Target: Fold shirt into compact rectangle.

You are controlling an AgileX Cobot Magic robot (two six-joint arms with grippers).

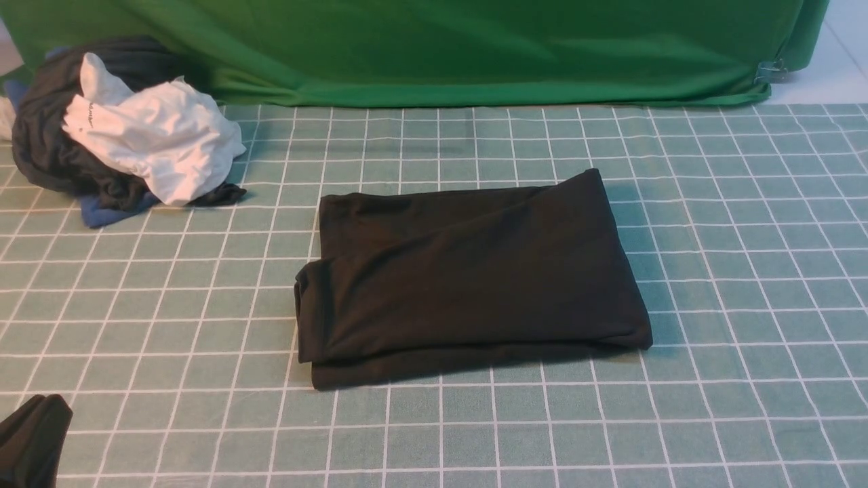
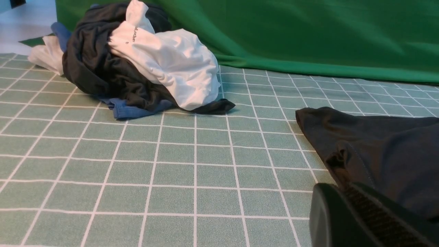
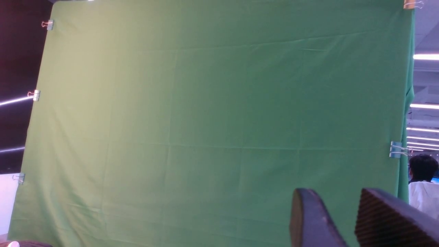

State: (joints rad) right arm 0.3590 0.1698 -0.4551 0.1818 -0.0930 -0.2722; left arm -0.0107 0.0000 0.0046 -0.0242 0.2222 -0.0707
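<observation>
Nearest, the closed black left gripper (image 1: 30, 434) holds nothing; the empty right gripper (image 3: 346, 219) stands parted. Folded black cotton shirt (image 1: 468, 274) lies mid-table: keep both arms clear of its uneven front edge

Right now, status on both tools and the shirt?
Left tool shut, empty, beside shirt. Right tool open, raised, empty. Shirt folded flat, roughly rectangular. Clothes heap far left, clear of it.
</observation>
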